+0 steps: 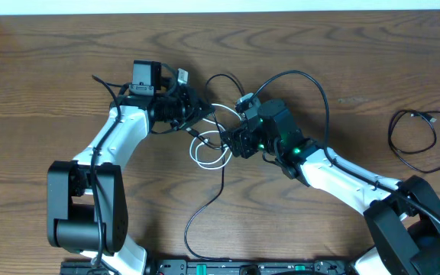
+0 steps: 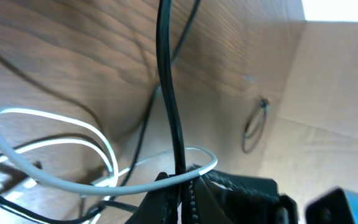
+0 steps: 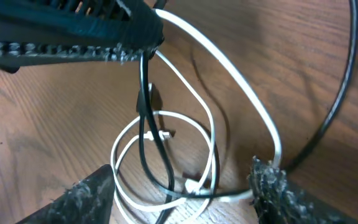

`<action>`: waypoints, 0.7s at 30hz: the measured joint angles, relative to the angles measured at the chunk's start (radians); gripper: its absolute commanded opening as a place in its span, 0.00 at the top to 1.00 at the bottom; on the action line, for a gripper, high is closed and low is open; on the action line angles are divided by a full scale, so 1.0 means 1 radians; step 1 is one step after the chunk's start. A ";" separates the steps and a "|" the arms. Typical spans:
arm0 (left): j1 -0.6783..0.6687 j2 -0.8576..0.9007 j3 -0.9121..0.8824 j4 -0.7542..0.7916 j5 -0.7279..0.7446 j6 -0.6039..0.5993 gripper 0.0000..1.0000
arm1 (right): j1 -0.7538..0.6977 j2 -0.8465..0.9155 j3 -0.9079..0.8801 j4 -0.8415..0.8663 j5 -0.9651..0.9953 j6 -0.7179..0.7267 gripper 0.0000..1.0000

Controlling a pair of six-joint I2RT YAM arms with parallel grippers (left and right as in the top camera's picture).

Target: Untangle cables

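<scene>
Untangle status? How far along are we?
Done: a separate black cord lies coiled apart at the right. In hand: the left gripper is shut on the black cable, which runs down through the loops of the white cable. The right gripper is open around those loops. Left: black and white are crossed mid-table, so they are not yet separated.

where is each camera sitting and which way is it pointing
Overhead: fixed above the table, facing straight down; left arm and right arm show, white cable between them.
Left wrist: behind the left hand, looking across the table; its fingers, shut on the black cable, at the bottom.
Right wrist: above the right hand, looking down at the white loops; its fingers wide apart at the bottom corners.
Shared: both wrist views show the white cable and the left hand pinching the black one.
</scene>
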 measured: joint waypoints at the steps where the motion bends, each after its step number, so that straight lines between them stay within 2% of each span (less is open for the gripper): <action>1: 0.000 0.000 0.000 0.000 0.013 0.000 0.92 | 0.000 0.000 0.000 0.001 0.002 -0.001 0.39; 8: 0.000 0.000 0.000 -0.002 0.081 -0.010 0.92 | 0.014 0.000 -0.001 0.017 0.011 0.002 0.43; 12: 0.000 0.000 0.000 -0.002 0.130 -0.013 0.92 | 0.032 0.000 -0.001 0.022 0.024 0.004 0.56; 21: 0.000 0.000 0.000 -0.002 0.176 -0.013 0.93 | 0.050 0.000 -0.002 0.022 0.064 0.008 0.78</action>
